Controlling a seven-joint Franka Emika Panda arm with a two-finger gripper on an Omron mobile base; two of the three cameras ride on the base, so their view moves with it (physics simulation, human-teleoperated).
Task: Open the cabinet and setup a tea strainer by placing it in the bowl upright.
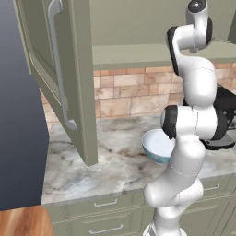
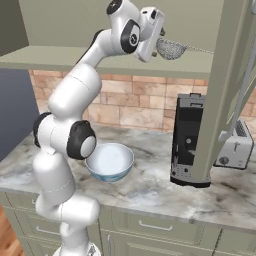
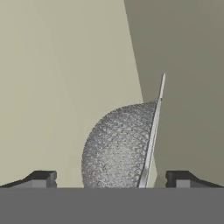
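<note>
The cabinet stands open: its left door [image 1: 60,83] is swung out over the counter, and its right door [image 2: 225,90] hangs at the right. On the cabinet's shelf [image 2: 100,62] lies the tea strainer [image 2: 171,48], a mesh cup with a thin handle pointing right. My gripper [image 2: 161,44] is raised to the shelf right beside it. In the hand view the mesh cup [image 3: 118,148] sits between my open fingertips [image 3: 43,178], and the gripper [image 3: 111,180] is not closed on it. The bowl [image 2: 110,161] [image 1: 154,146] stands upright and empty on the counter below.
A black coffee machine [image 2: 187,140] and a silver toaster [image 2: 235,145] stand on the marble counter [image 1: 110,161] to the right of the bowl. A dark tall unit [image 1: 18,115] bounds the counter's left end. Drawers [image 2: 155,227] run below the counter edge.
</note>
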